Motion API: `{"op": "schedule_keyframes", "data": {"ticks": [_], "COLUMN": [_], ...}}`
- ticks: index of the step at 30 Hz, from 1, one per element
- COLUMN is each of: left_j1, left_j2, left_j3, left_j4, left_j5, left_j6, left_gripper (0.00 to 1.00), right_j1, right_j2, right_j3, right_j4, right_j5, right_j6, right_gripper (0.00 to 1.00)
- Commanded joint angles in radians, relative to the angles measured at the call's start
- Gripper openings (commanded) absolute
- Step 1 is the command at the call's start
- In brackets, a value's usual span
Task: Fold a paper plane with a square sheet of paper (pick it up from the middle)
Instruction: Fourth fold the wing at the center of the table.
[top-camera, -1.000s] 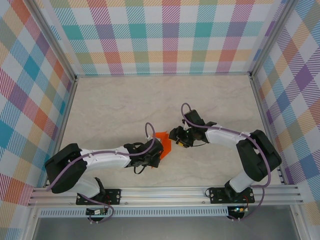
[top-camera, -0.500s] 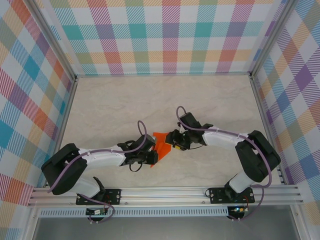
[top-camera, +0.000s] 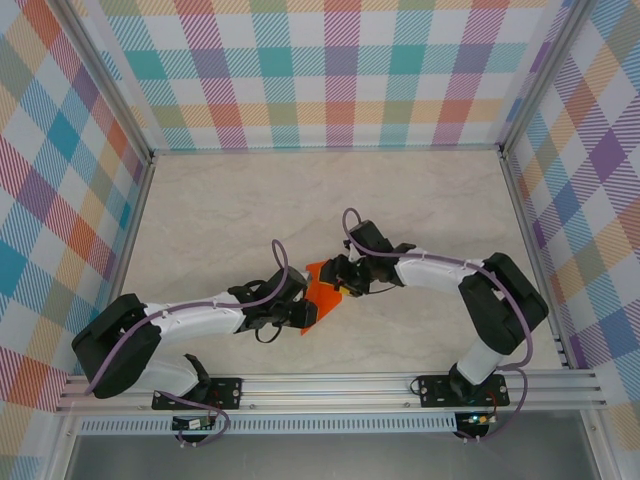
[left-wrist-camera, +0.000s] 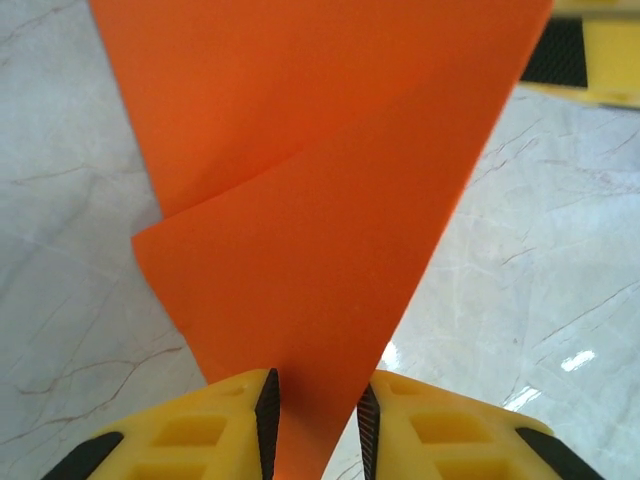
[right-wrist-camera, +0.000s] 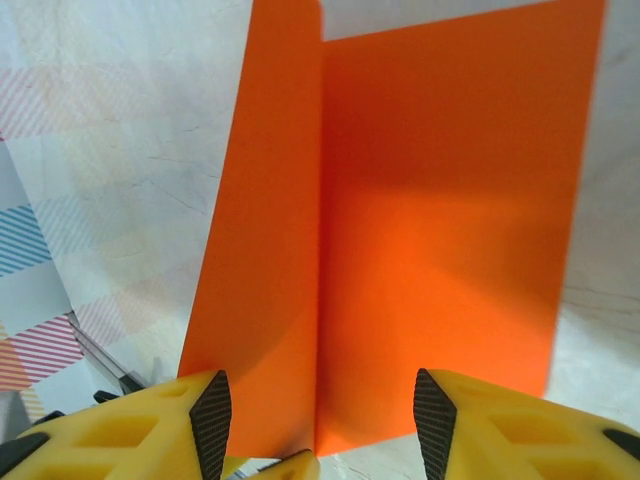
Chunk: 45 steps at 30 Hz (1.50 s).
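The paper plane (top-camera: 322, 290), a bright orange folded sheet, lies at mid-table between the two grippers. In the left wrist view its narrow end (left-wrist-camera: 320, 200) runs down between the fingers of my left gripper (left-wrist-camera: 318, 400), whose jaws stand slightly apart with the paper's flat face showing in the gap. From above, the left gripper (top-camera: 304, 312) is at the sheet's near-left corner. My right gripper (top-camera: 338, 274) is at the far-right side. Its jaws (right-wrist-camera: 318, 410) are partly open and straddle the centre crease of the sheet (right-wrist-camera: 420, 230) without pinching it.
The pale marble table top (top-camera: 250, 210) stretches to checked walls at the back and both sides. A metal rail (top-camera: 330, 385) with both arm bases runs along the near edge. A yellow finger of the right gripper (left-wrist-camera: 590, 50) shows beyond the paper.
The right gripper has moved left, closer to the left one and over the paper. The left gripper's jaws have parted a little. The sheet has stayed about where it was.
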<state>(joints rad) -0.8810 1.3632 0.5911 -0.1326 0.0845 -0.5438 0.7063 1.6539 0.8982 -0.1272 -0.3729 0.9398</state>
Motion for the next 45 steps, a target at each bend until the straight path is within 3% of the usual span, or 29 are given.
{"op": "schedule_keyframes", "data": {"ticks": [1, 15, 35, 45], "left_j1": [0.008, -0.013, -0.042, -0.044], "left_j2": [-0.012, -0.006, 0.024, -0.017], "left_j3": [0.009, 0.026, 0.037, 0.023], "left_j4": [-0.044, -0.053, -0.033, -0.042], "left_j5": [-0.018, -0.061, -0.071, -0.09], "left_j6": [0.033, 0.042, 0.037, 0.032], "left_gripper": [0.3, 0.4, 0.32, 0.34], "right_j1": [0.012, 0.031, 0.033, 0.033], "right_j2": [0.03, 0.011, -0.084, 0.082], "right_j3": [0.047, 0.073, 0.037, 0.143], "right_j4": [0.027, 0.022, -0.006, -0.078], "right_j5": [-0.038, -0.044, 0.018, -0.006], "right_j6": [0.012, 0.024, 0.054, 0.049], "right_gripper": [0.54, 0.61, 0.64, 0.36]}}
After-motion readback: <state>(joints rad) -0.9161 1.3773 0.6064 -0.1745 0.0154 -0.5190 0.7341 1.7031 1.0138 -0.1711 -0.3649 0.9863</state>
